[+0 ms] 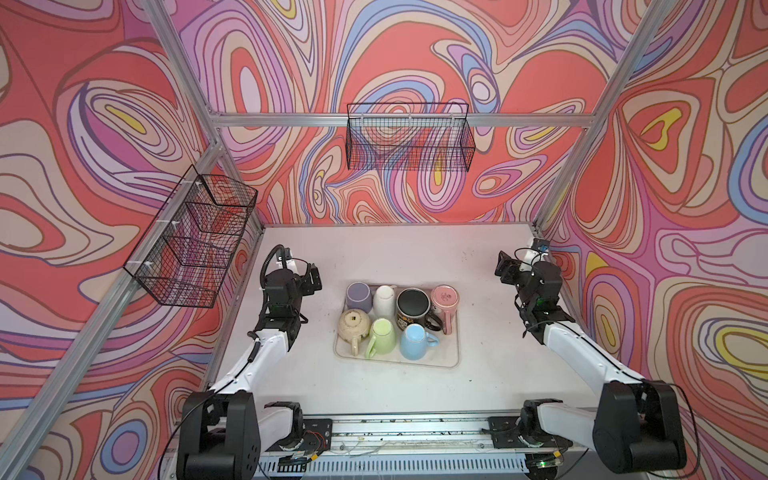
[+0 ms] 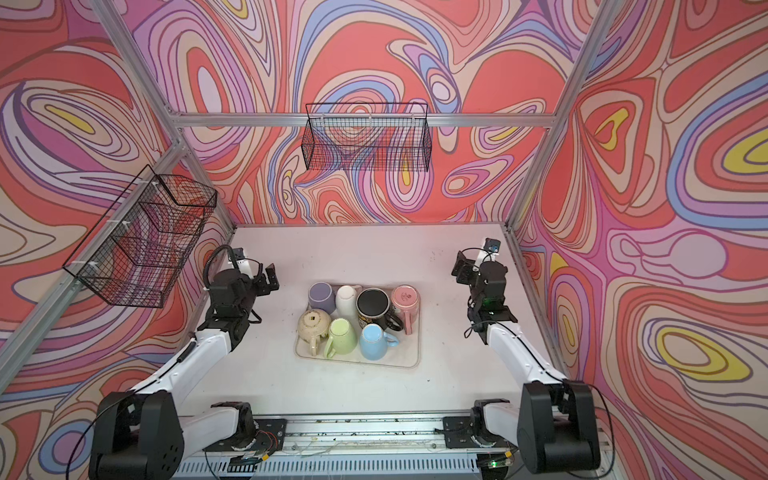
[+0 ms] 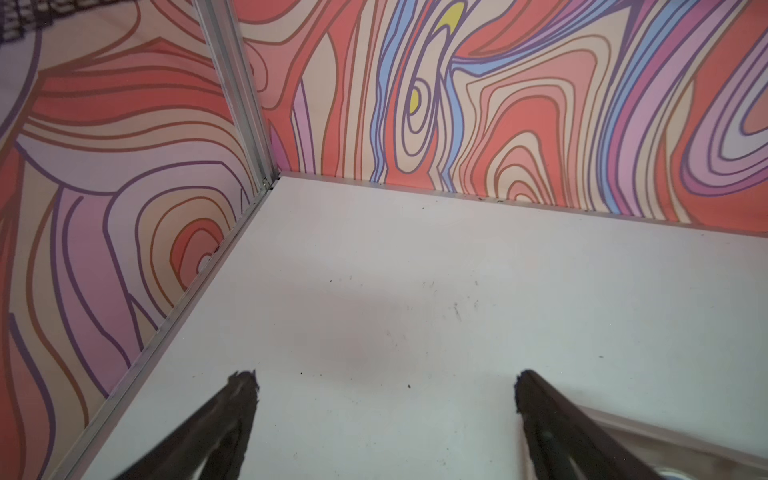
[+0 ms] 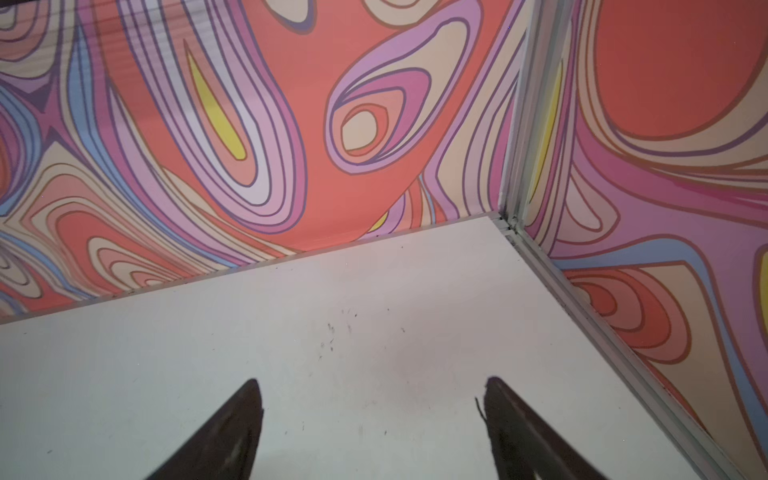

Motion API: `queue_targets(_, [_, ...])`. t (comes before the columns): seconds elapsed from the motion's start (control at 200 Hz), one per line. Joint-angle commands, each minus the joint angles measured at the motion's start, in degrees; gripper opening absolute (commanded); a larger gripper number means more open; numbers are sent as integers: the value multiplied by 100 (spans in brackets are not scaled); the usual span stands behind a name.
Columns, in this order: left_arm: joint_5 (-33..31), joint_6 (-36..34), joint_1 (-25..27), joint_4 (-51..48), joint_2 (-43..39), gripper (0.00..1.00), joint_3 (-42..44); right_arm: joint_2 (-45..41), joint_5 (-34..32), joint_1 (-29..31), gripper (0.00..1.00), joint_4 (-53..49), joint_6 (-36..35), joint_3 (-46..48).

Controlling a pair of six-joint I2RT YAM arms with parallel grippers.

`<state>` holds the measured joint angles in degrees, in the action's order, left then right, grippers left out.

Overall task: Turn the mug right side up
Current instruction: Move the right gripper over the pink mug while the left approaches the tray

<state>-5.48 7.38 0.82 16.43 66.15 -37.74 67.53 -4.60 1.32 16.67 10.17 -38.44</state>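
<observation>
Noted mugs [image 1: 382, 334] apparently base-up in the tray [image 1: 451, 353] at mid table [image 1: 478, 257], none turned yet; saw left end effector [image 3: 384, 380] and right end effector [image 4: 372, 388] both spread apart, empty, well off either side; judged task unstarted

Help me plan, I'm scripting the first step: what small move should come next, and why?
Probably swing the right gripper toward the tray and over the pink mug, the nearest to it. That mug stands base up, untouched; the right gripper and the left gripper both hang open and empty over bare table, away from the tray.
</observation>
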Motion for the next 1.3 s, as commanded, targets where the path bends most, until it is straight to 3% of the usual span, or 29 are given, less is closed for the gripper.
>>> queue_targets(0.0, [115, 423, 73, -1864, -335, 100, -618, -318, 884, 69, 79, -1592, 449, -326])
queue_targets(0.095, [90, 559, 190, -2798, -530, 100, -1085, -494, 1104, 249, 73, -2421, 639, -703])
queue_targets(0.205, [89, 847, 388, -3485, -925, 100, -1231, -714, 910, 739, 71, -3114, 801, -950])
queue_targets(0.531, [229, 1689, 826, -5078, -1301, 100, -1453, -629, -559, 2602, 64, -4847, 1543, -1478])
queue_targets(0.881, [535, 2643, 1341, -4705, -2039, 100, -568, -231, -1100, 3783, 60, -5341, 2065, -1507])
queue_targets(1.117, [261, 2783, 2244, -4317, -2237, 100, -49, 13, -1201, 4026, 51, -5280, 2264, -1501])
queue_targets(1.297, [703, 3281, 2339, -3840, -2253, 100, 406, 422, -1379, 4276, 47, -5315, 2258, -1674])
